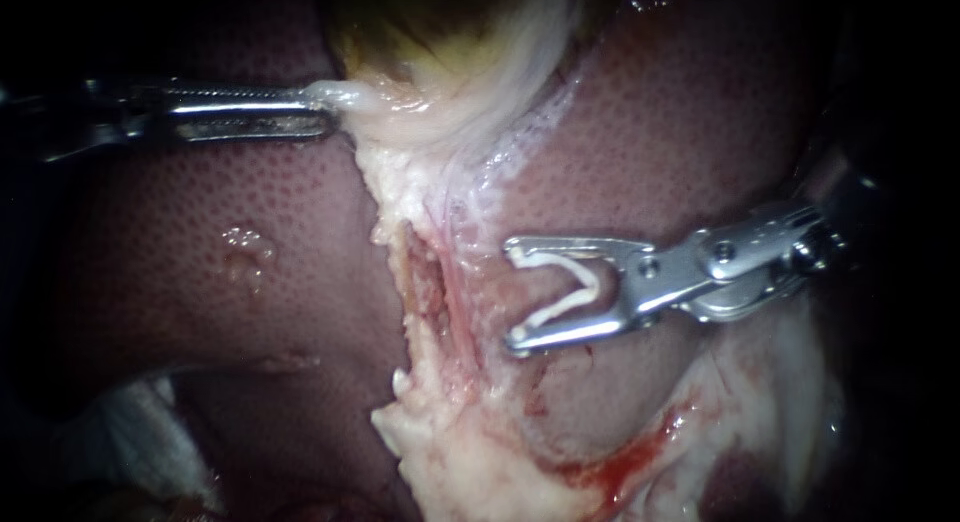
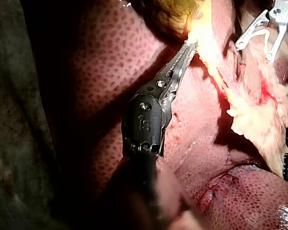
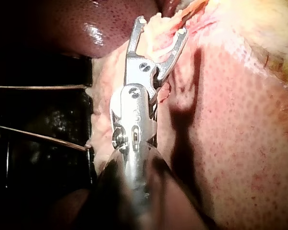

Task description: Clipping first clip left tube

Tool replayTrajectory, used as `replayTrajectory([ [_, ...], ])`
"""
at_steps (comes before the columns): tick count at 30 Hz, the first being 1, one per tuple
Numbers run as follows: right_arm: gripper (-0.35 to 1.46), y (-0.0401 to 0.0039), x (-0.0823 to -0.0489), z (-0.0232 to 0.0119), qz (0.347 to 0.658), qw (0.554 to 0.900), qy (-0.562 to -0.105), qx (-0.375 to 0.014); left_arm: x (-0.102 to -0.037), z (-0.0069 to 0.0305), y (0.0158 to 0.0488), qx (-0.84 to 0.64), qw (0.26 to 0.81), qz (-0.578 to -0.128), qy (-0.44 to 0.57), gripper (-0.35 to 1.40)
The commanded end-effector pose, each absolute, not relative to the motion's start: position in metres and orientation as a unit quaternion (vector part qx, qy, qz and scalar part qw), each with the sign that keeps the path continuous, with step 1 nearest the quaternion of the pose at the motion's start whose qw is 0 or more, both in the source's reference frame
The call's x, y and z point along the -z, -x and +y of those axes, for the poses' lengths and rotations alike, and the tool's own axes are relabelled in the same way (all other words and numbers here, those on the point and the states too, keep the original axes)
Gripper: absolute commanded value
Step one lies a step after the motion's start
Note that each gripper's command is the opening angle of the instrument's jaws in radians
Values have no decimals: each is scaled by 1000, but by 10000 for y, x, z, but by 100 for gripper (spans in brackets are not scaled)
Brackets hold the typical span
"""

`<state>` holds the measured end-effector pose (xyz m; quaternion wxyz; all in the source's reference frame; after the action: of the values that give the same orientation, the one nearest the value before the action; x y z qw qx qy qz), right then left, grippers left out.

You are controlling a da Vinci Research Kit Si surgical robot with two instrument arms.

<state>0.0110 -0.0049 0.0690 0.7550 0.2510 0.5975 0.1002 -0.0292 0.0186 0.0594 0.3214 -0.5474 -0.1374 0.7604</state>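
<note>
Okay, left instrument (image 1: 322, 107) comes in from the left, its hand clenched on the pale tissue (image 1: 385, 107) just under the gallbladder (image 1: 420, 27). Why, as I judge it: a sideways pull, so the strip below is stretched and the tube stands off the liver (image 1: 200, 212). Left wrist view agrees: jaws together, pale tissue pinched at the tip.

Right instrument (image 1: 515, 294) enters from the right. Its hand is spread wide but not empty: a white clip (image 1: 570, 290) sits between the two jaws, one leg against each, so the hand is grasping the clip. The mouth faces the pale ridge running down the middle. It is held wide so the tube can pass between the clip's legs before closing.

Task's thing: a pinkish tube (image 1: 452, 282) lies along that ridge, just ahead of the jaw tips, not yet between them. Lower tip is close to or touching tissue beside it; can't tell which. I take this for the left tube, not certain.

Judgement: approach stage, clip not on. Next calls for advancing across the tube until both tips show past it. Risk: catching ridge fat too. Some blood (image 1: 625, 462) lower down, gauze (image 1: 150, 432) at the edge.
</note>
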Motion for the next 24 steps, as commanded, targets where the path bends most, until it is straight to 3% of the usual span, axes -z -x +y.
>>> replayTrajectory([
  [1,60,-116,-695,-52,597,755,-253,-100,-594,186,292,-761,321,-138,547,-35],
  [9,60,-152,-726,-66,595,752,-263,-108,-592,183,293,-760,319,-139,548,-35],
  [24,60,-162,-739,-63,590,751,-275,-115,-588,181,297,-760,318,-141,549,-35],
])
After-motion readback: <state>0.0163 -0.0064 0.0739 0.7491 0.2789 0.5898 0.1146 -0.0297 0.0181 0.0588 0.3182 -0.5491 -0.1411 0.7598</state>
